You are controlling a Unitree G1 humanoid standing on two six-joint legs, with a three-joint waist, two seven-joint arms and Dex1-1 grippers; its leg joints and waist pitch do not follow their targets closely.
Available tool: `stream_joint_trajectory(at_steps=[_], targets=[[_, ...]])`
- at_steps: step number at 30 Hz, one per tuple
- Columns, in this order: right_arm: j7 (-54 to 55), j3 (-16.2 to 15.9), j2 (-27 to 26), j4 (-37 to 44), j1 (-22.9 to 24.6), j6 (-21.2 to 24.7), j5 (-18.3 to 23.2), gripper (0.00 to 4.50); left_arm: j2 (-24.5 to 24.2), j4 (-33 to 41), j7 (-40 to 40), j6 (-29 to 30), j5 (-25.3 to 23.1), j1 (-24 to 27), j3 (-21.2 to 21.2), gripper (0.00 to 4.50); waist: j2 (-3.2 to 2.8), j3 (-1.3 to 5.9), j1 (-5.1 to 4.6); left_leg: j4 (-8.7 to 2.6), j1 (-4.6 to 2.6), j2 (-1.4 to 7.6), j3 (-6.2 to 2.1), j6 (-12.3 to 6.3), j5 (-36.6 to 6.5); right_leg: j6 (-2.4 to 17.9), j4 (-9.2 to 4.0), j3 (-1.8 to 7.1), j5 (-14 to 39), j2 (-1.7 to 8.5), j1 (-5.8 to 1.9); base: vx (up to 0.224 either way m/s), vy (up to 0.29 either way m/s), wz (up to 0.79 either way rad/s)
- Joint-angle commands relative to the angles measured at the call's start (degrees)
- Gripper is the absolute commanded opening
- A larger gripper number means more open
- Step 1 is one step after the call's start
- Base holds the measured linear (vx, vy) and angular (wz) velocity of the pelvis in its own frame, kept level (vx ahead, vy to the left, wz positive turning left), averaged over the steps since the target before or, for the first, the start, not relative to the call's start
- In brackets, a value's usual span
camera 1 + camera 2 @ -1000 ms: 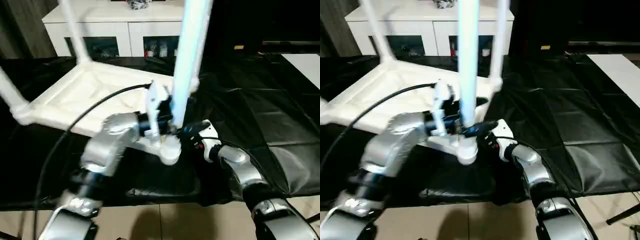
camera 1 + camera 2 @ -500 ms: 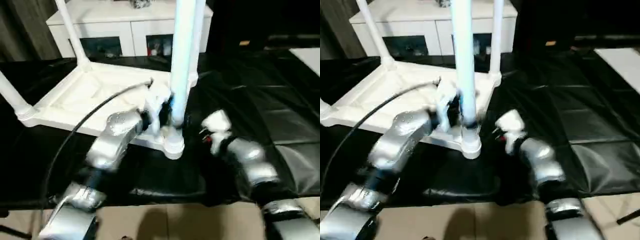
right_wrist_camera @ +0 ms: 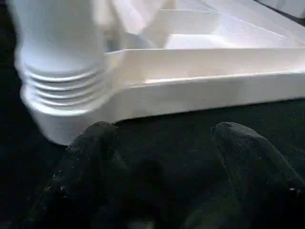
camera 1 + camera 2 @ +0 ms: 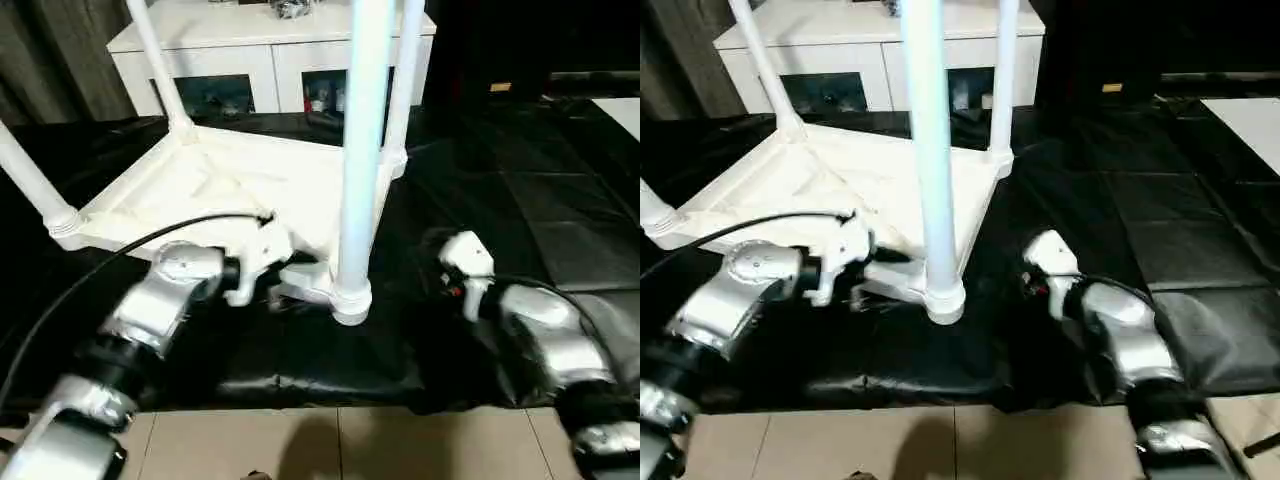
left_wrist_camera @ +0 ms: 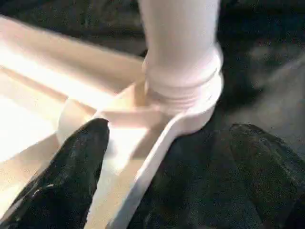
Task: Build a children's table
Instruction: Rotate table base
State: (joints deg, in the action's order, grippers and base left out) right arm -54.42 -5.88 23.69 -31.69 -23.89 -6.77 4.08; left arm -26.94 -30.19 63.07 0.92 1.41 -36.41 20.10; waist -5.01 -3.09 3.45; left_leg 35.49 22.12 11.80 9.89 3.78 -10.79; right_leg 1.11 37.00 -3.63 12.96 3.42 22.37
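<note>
Across the middle of the head view sits the children's table (image 4: pixel 230 185), flipped upside down on a black sheet (image 4: pixel 520 200), ribbed underside facing up and all four legs standing up out of the corners. The nearest leg (image 4: pixel 362 130) rises dead centre and runs off the top of the frame, with its threaded base seated in the near corner socket (image 4: pixel 348 297). Left gripper (image 5: pixel 167 162) is at lower left, right beside that corner, fingers spread wide with nothing between them; in the left wrist view one black finger (image 5: pixel 71 176) overlaps the white rim and the other sits over the black sheet, though I can't tell if either actually touches. Right gripper (image 3: pixel 162 167) is at lower right, a bit off from the corner, also spread apart and empty, with the leg's screw ridges and the table's edge ahead of it. A black cable (image 4: pixel 130 250) loops over the left forearm. Up top in the background is a white cabinet (image 4: pixel 250 50) with glass doors. Pale floor tiles (image 4: pixel 330 445) run along the bottom edge.
</note>
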Motion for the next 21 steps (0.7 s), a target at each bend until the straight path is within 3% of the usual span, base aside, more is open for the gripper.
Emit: stream_joint_trajectory(at_steps=[1,9,17,21], targets=[[-1.0,-0.9,0.3,2.3,0.5,0.5,-0.6,3.66,-0.5,-3.3,-1.9,-2.8,-3.0,-2.1,1.2,4.08,0.61,4.17,0.06,-3.78,-0.73,1.17,-0.56,-4.6,-7.9,13.4,-4.68,2.54,0.7,4.08,-2.82,0.0,0.0,0.0],[-0.7,-1.8,1.1,5.7,1.9,1.9,-0.8,3.66,1.3,-14.6,-3.0,-8.1,-8.3,-6.5,3.8,3.37,0.21,4.23,0.22,-3.83,-0.7,1.22,-0.71,-4.21,-8.5,13.8,-4.63,2.51,-0.4,4.24,-3.07,0.0,0.0,0.0],[-1.5,-2.7,1.6,8.1,3.1,2.9,-0.9,3.66,2.2,-23.6,-4.9,-12.3,-12.8,-9.7,5.7,2.73,0.31,4.29,0.24,-3.84,-0.71,1.2,-0.79,-3.94,-9.5,14.1,-4.7,2.56,-0.6,4.43,-3.29,0.0,0.0,0.0],[-1.4,-3.1,1.6,8.7,3.3,3.4,-1.0,3.66,3.7,-26.2,-4.2,-10.9,-11.2,-10.5,4.1,2.36,0.35,4.26,0.35,-3.85,-0.66,1.28,-0.79,-4.25,-9.0,14.7,-4.7,2.54,-1.0,4.51,-3.24,0.0,0.0,0.0]])
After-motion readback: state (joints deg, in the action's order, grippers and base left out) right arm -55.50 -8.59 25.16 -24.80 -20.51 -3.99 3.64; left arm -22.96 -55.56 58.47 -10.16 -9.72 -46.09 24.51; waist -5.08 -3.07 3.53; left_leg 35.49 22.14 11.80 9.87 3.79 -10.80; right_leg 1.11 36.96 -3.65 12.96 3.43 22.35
